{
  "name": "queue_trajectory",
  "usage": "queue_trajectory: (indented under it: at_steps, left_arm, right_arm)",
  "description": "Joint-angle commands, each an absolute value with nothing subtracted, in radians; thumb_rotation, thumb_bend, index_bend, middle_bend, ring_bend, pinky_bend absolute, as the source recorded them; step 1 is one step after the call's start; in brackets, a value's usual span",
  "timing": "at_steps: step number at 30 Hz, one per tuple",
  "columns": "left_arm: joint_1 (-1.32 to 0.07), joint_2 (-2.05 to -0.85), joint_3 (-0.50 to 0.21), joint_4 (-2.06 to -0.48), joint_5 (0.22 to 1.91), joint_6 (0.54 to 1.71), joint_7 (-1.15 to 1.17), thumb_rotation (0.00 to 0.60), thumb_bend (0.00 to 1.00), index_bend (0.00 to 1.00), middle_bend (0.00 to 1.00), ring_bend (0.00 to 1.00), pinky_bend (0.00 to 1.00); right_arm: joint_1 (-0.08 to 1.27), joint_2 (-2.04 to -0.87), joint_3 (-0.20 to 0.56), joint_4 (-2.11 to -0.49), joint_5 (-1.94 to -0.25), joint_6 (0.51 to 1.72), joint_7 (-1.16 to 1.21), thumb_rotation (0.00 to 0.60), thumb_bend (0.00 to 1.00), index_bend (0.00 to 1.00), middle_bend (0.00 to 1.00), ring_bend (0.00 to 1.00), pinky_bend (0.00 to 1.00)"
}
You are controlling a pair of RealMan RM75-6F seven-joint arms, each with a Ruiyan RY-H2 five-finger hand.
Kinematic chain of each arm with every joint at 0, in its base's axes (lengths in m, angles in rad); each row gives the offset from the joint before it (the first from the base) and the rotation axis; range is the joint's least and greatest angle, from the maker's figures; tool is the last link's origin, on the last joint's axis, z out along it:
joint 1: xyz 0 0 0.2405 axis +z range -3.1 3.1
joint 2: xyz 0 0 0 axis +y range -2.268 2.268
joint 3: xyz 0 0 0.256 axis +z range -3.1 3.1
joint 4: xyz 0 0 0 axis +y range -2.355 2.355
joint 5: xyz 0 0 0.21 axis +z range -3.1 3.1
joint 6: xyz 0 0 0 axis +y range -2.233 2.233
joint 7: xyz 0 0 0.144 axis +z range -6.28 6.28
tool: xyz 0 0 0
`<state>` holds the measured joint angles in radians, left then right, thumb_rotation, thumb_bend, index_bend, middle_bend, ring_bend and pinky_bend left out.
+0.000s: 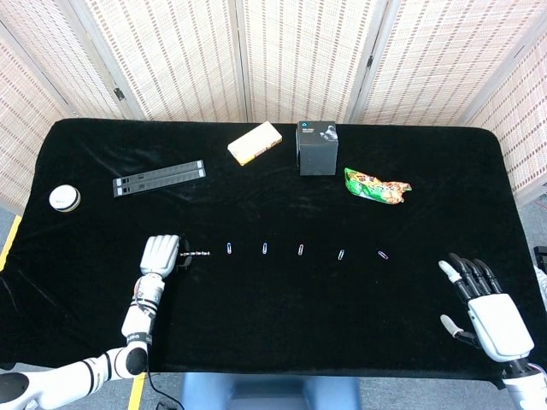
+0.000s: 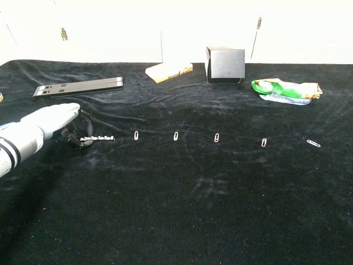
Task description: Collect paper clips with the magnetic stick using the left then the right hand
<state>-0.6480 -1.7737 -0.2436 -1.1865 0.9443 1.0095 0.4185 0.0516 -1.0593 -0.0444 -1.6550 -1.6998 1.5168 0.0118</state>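
The magnetic stick (image 1: 198, 254) (image 2: 98, 137), thin and beaded, lies on the black cloth at the left end of a row of several paper clips. The nearest clip (image 1: 229, 248) (image 2: 135, 134) is just right of its tip; the farthest clip (image 1: 383, 254) (image 2: 313, 143) is at the right. My left hand (image 1: 160, 254) (image 2: 52, 122) is palm down with its dark fingers curled around the stick's left end. My right hand (image 1: 489, 314) hovers at the table's near right corner, fingers spread and holding nothing; the chest view does not show it.
A long black bar (image 1: 159, 178) lies at the back left, with a white round object (image 1: 64, 198) near the left edge. An orange box (image 1: 255, 142), a black box (image 1: 316, 148) and a green snack bag (image 1: 376, 186) stand along the back.
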Motion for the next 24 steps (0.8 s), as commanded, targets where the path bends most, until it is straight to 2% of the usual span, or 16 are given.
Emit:
queue_trajectory:
  at_steps: [1, 4, 7, 10, 24]
  left_arm:
    - [-0.650, -1.783, -0.240, -1.168, 0.949, 1.014, 0.418, 0.600, 0.42, 0.56, 1.00, 1.00, 1.00]
    - [-0.649, -1.788, -0.240, -1.160, 0.959, 1.025, 0.410, 0.600, 0.43, 0.62, 1.00, 1.00, 1.00]
    - [-0.647, -1.790, -0.238, -1.157, 0.971, 1.031, 0.402, 0.600, 0.43, 0.74, 1.00, 1.00, 1.00]
    - [-0.645, -1.786, -0.234, -1.159, 0.973, 1.027, 0.401, 0.600, 0.43, 0.79, 1.00, 1.00, 1.00]
    - [-0.616, -1.766, -0.227, -1.201, 1.028, 1.084, 0.352, 0.600, 0.46, 0.83, 1.00, 1.00, 1.00]
  right_arm:
    - [0.052, -1.059, -0.044, -1.654, -1.699, 1.515, 0.013, 0.600, 0.29, 0.00, 0.00, 0.00, 0.00]
    - [0.055, -1.058, -0.045, -1.653, -1.699, 1.511, 0.014, 0.600, 0.29, 0.00, 0.00, 0.00, 0.00]
    - [0.055, -1.058, -0.045, -1.654, -1.700, 1.512, 0.014, 0.600, 0.29, 0.00, 0.00, 0.00, 0.00]
    - [0.054, -1.057, -0.045, -1.654, -1.700, 1.514, 0.014, 0.600, 0.29, 0.00, 0.00, 0.00, 0.00]
    - [0.053, -1.058, -0.047, -1.655, -1.704, 1.514, 0.011, 0.600, 0.29, 0.00, 0.00, 0.00, 0.00]
